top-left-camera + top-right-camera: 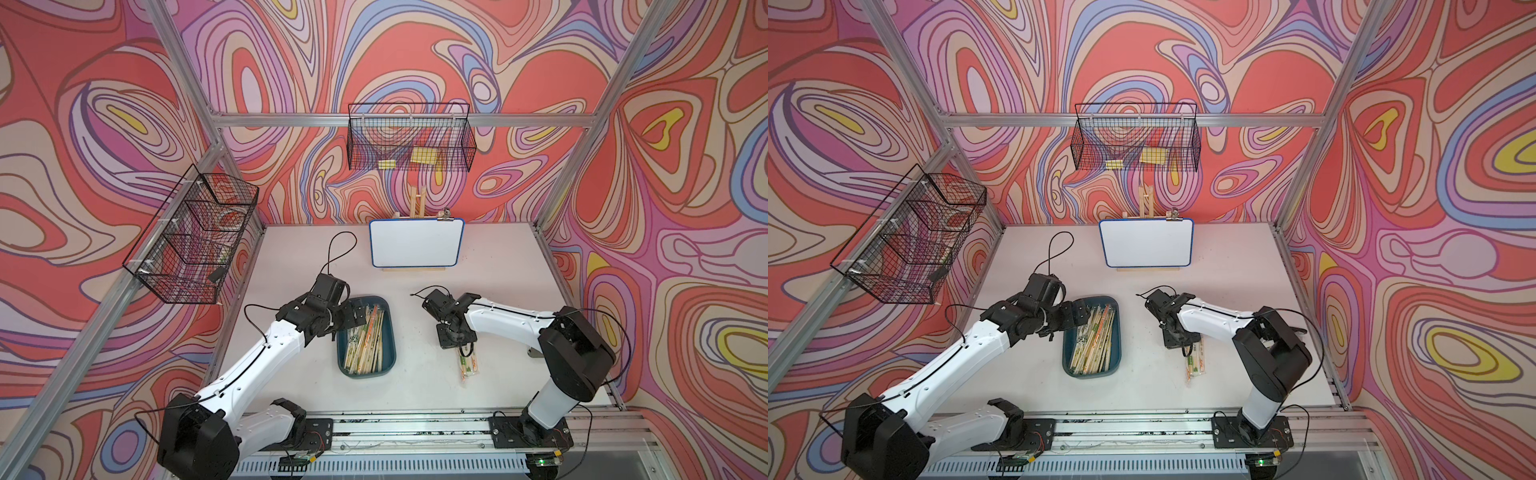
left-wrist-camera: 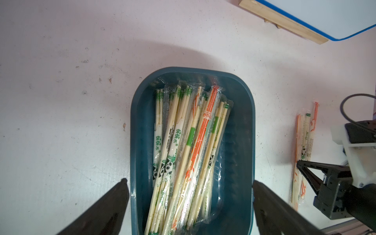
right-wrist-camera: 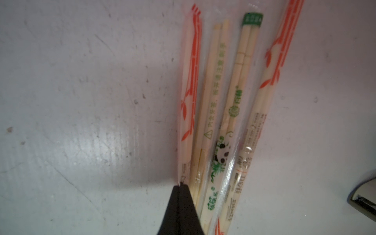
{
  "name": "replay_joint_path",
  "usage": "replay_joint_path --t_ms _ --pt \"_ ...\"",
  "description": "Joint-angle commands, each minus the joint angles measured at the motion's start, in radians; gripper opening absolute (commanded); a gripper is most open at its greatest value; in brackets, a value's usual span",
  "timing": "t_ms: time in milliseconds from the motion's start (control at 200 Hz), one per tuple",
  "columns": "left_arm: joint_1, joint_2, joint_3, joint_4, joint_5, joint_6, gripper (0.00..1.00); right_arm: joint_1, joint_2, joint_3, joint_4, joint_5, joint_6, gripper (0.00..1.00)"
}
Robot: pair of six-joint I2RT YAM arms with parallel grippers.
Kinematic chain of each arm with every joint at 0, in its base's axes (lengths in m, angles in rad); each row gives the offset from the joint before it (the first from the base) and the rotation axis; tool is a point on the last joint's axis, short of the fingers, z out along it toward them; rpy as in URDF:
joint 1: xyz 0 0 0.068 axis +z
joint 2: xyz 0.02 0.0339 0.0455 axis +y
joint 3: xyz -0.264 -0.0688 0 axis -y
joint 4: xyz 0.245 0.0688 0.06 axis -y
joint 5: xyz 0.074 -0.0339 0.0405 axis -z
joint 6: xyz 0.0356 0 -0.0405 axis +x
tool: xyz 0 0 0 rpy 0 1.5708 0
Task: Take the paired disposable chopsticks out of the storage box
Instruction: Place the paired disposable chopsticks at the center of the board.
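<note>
Now the paired disposable chopsticks [image 2: 191, 142] lie in the storage box [image 2: 240, 132] under our spread left fingers [image 2: 109, 207]; we should pinch one top pair. Right fingers [image 3: 183, 203], at its three o'clock, are pressed together.

Four chopstick pairs [image 3: 234, 91] outside one storage box [image 2: 240, 142], two wire baskets [image 1: 191, 235] [image 1: 409, 139].
</note>
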State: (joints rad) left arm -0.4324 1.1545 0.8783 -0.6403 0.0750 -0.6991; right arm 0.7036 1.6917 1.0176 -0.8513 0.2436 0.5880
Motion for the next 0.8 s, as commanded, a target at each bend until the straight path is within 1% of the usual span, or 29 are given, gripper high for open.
replay_joint_path --t_ms 0,290,736,791 --pt "-0.005 0.001 0.018 -0.016 -0.015 0.010 1.00 -0.010 0.016 0.028 0.015 0.024 -0.002 0.00" --pt "-0.005 -0.005 0.015 -0.019 -0.018 0.010 1.00 -0.013 0.042 0.056 0.031 0.013 -0.006 0.00" --pt "-0.005 -0.006 0.014 -0.018 -0.017 0.008 1.00 -0.019 0.046 0.065 0.017 0.049 -0.008 0.00" --pt "-0.006 -0.006 0.015 -0.018 -0.019 0.008 1.00 -0.018 0.045 0.071 0.015 0.049 -0.010 0.10"
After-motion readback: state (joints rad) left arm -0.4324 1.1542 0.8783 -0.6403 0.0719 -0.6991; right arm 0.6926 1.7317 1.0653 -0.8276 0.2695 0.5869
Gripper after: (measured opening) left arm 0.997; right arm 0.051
